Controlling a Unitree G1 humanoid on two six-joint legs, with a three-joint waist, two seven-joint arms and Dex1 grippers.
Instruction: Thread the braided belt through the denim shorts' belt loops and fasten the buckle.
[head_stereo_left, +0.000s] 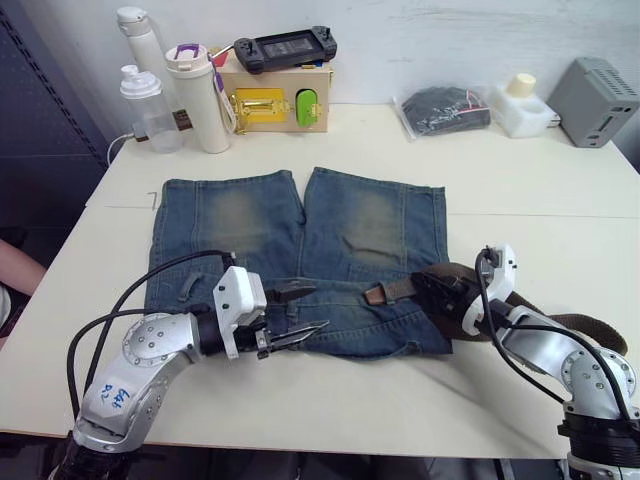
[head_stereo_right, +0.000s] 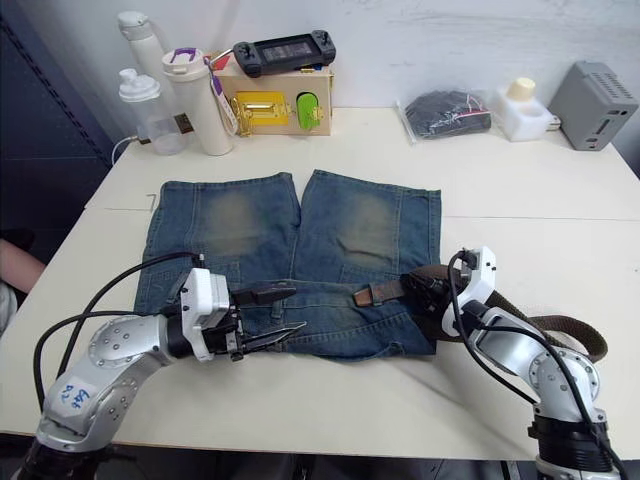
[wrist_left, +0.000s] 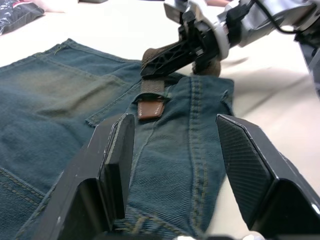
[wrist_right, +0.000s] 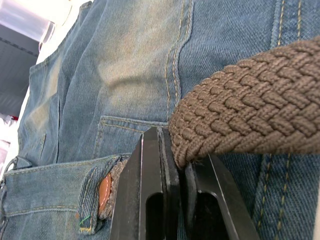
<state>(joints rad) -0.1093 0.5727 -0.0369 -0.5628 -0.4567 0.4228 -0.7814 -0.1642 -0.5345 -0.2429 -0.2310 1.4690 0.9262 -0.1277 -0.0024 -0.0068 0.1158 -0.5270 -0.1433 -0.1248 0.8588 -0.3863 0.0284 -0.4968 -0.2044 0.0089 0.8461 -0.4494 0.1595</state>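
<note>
Two grippers work the waistband: the right gripper (wrist_right: 172, 200) has its jaws clamped on the braided belt (wrist_right: 250, 120), whose leather tip (wrist_left: 151, 107) pokes from a belt loop (wrist_right: 92, 192) toward the left gripper (wrist_left: 175, 165), jaws part open; the denim shorts (head_stereo_left: 300, 230) lie mid-counter, belt running along the waistband

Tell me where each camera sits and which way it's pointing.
Head stereo pair: looks forward and down at the denim shorts, showing both arms.
Left wrist: looks along the open left gripper toward the right gripper.
Right wrist: looks along the right gripper pinching the braided belt.
Both wrist views share the belt's leather tip.
</note>
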